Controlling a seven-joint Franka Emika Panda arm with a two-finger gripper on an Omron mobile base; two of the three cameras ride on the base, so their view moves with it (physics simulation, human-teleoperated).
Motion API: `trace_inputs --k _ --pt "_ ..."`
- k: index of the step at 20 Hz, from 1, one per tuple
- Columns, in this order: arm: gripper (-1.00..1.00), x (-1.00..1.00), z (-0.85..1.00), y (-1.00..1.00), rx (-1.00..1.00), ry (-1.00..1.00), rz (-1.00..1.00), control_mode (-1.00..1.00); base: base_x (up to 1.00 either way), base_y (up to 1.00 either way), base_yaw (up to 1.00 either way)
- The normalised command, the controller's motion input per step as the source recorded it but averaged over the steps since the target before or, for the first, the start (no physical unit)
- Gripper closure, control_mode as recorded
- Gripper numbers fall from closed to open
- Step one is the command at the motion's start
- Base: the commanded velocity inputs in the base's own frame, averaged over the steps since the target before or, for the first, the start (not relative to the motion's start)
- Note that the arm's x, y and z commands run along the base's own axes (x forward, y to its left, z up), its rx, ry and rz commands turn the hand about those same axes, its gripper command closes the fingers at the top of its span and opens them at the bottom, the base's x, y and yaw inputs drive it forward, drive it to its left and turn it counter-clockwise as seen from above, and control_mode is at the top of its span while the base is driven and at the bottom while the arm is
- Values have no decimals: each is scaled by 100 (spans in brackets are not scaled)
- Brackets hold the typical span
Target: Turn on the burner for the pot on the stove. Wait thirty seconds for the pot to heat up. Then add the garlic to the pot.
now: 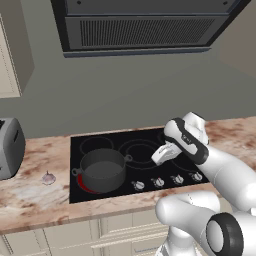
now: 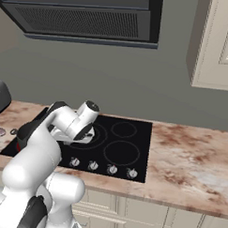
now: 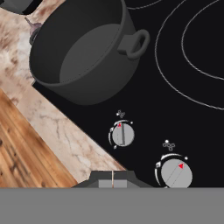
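Note:
The dark grey pot point(image 1: 102, 170) stands on the front left zone of the black stove point(image 1: 147, 169). The burner point(image 1: 84, 185) under it glows red at its rim. On the counter left of the stove lies the small pinkish garlic point(image 1: 48, 177), and in the hand view the garlic point(image 3: 33, 32) peeks out behind the pot point(image 3: 83, 52). My gripper point(image 1: 157, 159) hovers above the front knobs, right of the pot, shut with nothing in it. Its fingertips point(image 3: 112, 178) sit pressed together just in front of the leftmost knob point(image 3: 122, 134). My arm hides most of the pot in the right base view.
Several silver knobs point(image 1: 158, 182) line the stove's front edge. A toaster point(image 1: 7, 147) stands on the marble counter point(image 1: 30, 202) at far left. A range hood point(image 1: 145, 25) hangs overhead. More counter point(image 2: 189, 156) lies right of the stove, under a cream cabinet point(image 2: 217, 45).

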Motion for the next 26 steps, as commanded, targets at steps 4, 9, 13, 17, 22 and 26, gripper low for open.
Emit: trace_inputs --k 4,9,13,17,22,26 --pt "100 0 0 0 0 0 0 -100 0 0 0" --pt "100 0 0 0 0 0 0 -100 0 0 0" --pt "100 0 0 0 0 0 0 -100 0 0 0" --pt "100 0 0 0 0 0 0 -100 0 0 0" --pt "100 0 0 0 0 0 0 -100 0 0 0" --pt "100 0 0 0 0 0 0 -100 0 0 0"
